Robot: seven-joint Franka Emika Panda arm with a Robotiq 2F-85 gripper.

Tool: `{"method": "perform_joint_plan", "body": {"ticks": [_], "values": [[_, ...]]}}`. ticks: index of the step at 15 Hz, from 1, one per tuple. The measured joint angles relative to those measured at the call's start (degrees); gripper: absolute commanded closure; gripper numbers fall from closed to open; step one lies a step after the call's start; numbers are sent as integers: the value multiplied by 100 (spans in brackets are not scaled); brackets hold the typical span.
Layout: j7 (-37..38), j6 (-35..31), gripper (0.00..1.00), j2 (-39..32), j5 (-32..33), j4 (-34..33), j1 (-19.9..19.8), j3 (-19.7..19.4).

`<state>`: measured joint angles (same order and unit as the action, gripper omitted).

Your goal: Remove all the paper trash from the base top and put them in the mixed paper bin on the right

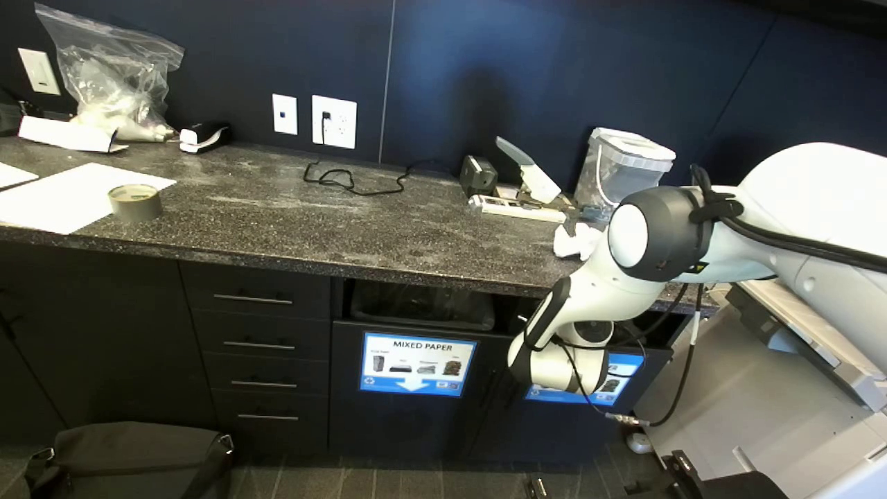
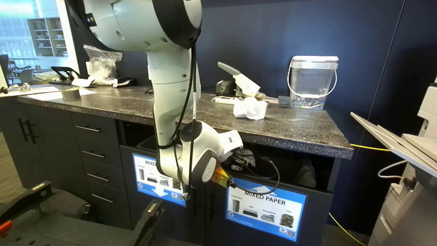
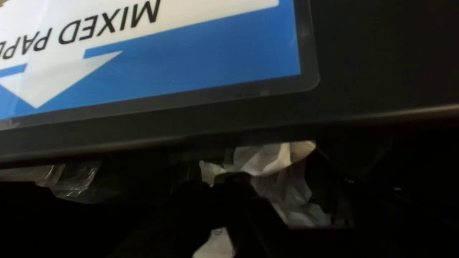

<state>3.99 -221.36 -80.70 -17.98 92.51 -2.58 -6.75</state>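
Note:
White crumpled paper lies on the dark speckled counter near its right end. It also shows in an exterior view, partly behind the arm. The right mixed paper bin has an open slot under the counter and a blue and white sign. My gripper is at this slot, dark and in shadow. Its fingertips are partly open on a crumpled paper piece, which also shows grey at the slot. Another white paper part shows between the fingers. The bin's inside is mostly too dark to see.
The counter's front edge overhangs the slot. A left bin stands beside it. On the counter are a large stapler, a clear bucket, a tape roll and white sheets. A printer stands at the right.

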Motion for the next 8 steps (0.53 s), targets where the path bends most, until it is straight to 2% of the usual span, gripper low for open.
{"method": "perform_joint_plan", "body": {"ticks": [3, 8], "values": [[-39, 52, 1, 1, -5, -35, -7, -45], [-264, 55, 0, 30, -6, -14, 0, -149]]}}
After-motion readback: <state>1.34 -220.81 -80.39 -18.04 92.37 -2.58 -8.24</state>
